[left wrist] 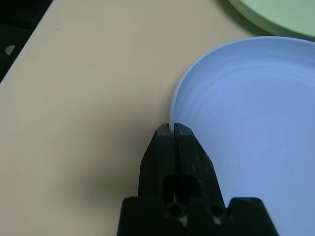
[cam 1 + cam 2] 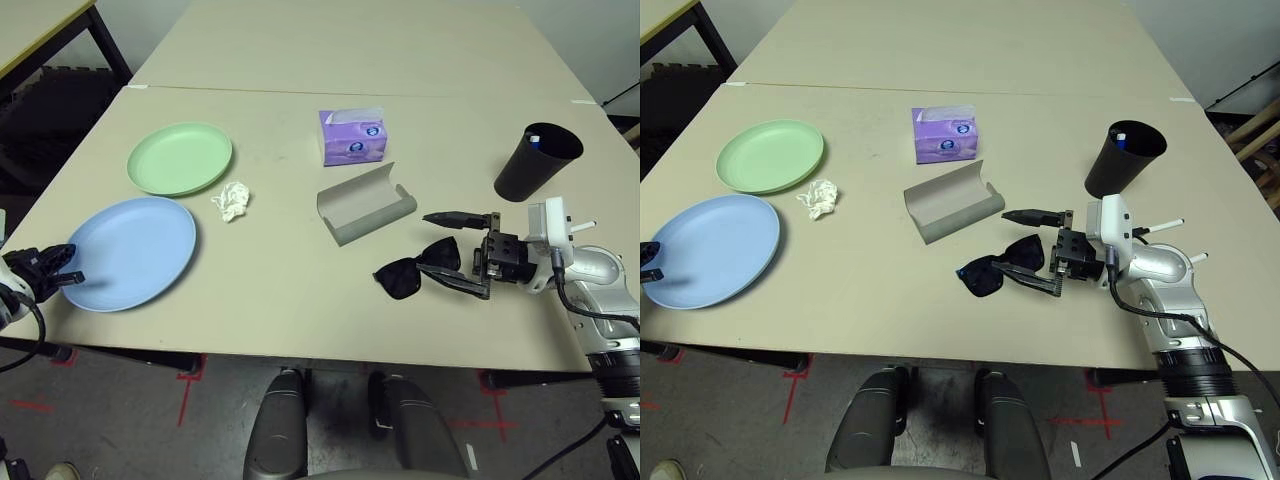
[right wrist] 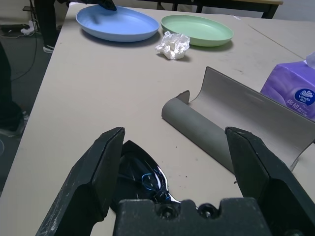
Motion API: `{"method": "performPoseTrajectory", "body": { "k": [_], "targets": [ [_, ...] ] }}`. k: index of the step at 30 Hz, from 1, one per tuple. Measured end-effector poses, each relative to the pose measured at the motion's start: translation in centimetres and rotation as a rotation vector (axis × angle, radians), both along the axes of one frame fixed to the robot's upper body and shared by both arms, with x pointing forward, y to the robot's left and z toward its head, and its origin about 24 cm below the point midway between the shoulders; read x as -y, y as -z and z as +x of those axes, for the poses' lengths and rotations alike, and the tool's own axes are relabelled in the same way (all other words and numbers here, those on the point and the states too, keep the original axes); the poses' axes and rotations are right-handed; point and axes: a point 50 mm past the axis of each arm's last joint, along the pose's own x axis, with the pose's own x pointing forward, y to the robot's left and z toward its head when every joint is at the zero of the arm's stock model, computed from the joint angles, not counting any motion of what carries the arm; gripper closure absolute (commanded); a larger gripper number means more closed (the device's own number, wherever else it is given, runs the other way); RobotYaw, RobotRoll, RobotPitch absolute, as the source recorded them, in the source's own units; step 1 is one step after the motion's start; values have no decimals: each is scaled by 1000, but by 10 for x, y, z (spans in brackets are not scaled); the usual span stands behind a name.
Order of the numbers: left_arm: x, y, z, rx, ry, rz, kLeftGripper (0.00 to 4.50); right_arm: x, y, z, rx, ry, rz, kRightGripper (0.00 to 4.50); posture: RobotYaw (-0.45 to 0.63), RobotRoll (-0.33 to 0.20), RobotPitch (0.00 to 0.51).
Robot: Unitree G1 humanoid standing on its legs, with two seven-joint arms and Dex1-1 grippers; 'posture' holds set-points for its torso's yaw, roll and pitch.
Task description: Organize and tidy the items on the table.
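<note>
My left gripper (image 1: 171,129) is shut on the near left rim of the light blue plate (image 2: 135,250), which lies flat on the table (image 2: 300,300). Behind it sits the pale green plate (image 2: 180,157), with the crumpled tissue wad (image 2: 232,200) beside it. The grey glasses case (image 2: 365,205) lies open at the middle. Black sunglasses (image 2: 405,275) rest in front of it. My right gripper (image 2: 452,252) stands open, its fingers either side of the sunglasses' right end, not closed on them. The black cup (image 2: 535,162) stands at the far right with a white pen (image 2: 1121,137) in it.
A purple tissue box (image 2: 352,138) stands behind the case. The table's left edge runs close past my left gripper, and its front edge lies just below the blue plate. A second table adjoins at the back.
</note>
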Motion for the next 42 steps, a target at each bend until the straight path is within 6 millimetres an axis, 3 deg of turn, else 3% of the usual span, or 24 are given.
{"method": "performPoseTrajectory", "body": {
  "k": [8,16,22,34,42],
  "targets": [
    [-3,3,-15,-23,-1,-174,4484,0,0,0,0,-2,-3,0,170,0,172],
    [15,-21,-8,34,78,-172,4484,0,0,1,0,-2,-4,0,185,0,173],
    [26,-40,14,105,114,-149,4484,-2,-2,2,7,-8,-8,0,185,0,175],
    [40,-54,98,203,63,-104,4484,-3,2,-1,-6,-13,-11,0,142,0,185],
    [46,-60,123,246,36,-119,4484,-2,4,-4,-7,-1,-11,0,143,0,186]
  ]
}}
